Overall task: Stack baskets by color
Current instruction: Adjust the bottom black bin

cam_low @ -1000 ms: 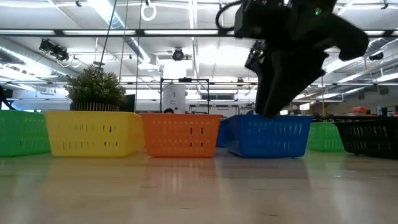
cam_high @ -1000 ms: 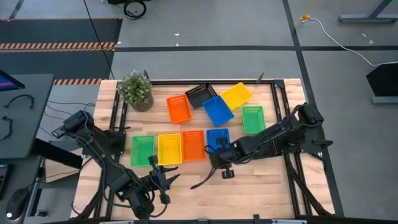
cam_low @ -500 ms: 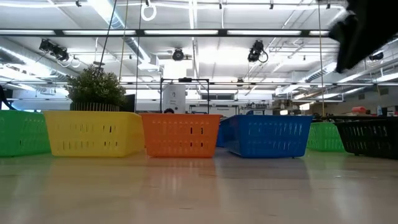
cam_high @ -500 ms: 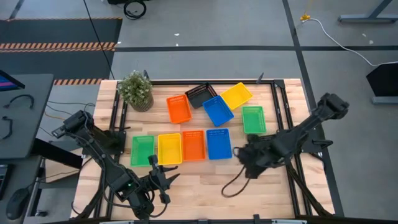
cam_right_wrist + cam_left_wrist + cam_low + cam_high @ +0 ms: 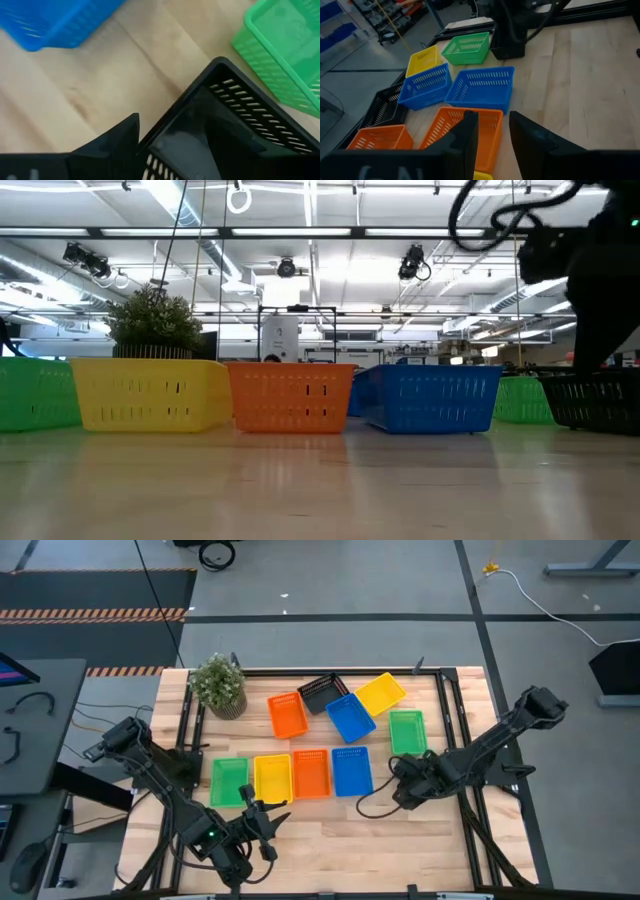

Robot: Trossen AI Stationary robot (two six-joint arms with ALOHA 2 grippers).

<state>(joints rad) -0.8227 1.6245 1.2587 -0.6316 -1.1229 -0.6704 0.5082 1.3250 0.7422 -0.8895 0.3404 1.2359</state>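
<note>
I have the right hand (image 5: 401, 787) low over the wooden counter (image 5: 330, 840), just right of the front row of baskets. Its wrist camera shows a black slotted plastic basket (image 5: 227, 125) hard against one finger (image 5: 117, 142), and the other finger over its inside, so the hand is not clamped on it: the fingers are standing apart across its rim. From counter level that black basket sits flat on the counter, at the far right beside a green one.

The front row reads green slotted basket (image 5: 229, 782), yellow basket (image 5: 272, 778), orange basket (image 5: 311, 772) and blue basket (image 5: 351, 770), side by side and touching. Behind them lie a second orange basket (image 5: 288, 714), a second black basket (image 5: 324, 692), a second blue basket (image 5: 350, 717), a second yellow basket (image 5: 381, 694) and a second green basket (image 5: 406, 732), none of them stacked. A small potted green plant (image 5: 219, 683) stands at the back left corner.

My left hand (image 5: 263, 826) waits near the front edge, its fingers (image 5: 469, 135) apart with nothing between them.
</note>
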